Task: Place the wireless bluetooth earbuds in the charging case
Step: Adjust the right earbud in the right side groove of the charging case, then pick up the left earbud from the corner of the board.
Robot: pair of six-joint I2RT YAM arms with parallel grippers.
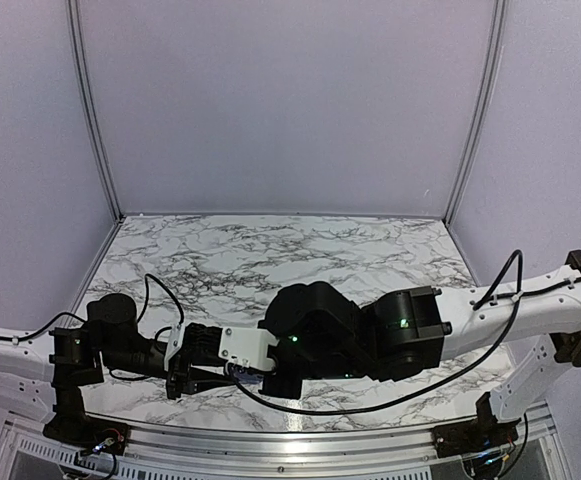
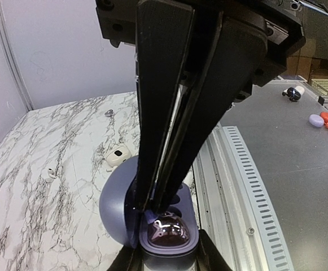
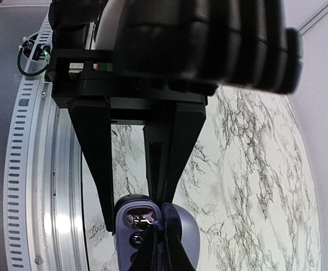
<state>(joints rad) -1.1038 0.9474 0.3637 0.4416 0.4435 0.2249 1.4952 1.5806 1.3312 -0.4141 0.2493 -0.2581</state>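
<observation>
My left jaws grip the base of the open case (image 2: 116, 203) at the near edge of the table (image 2: 56, 130), my right jaws are closed to a thin slit with their tips where its lid meets the base, and one pale bud (image 2: 118, 154) lies just beyond it.

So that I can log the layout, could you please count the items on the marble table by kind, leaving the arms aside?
charging case, lavender, lid open: 1
small pale loose pieces, too small to tell which are earbuds: 3
Total: 4
</observation>
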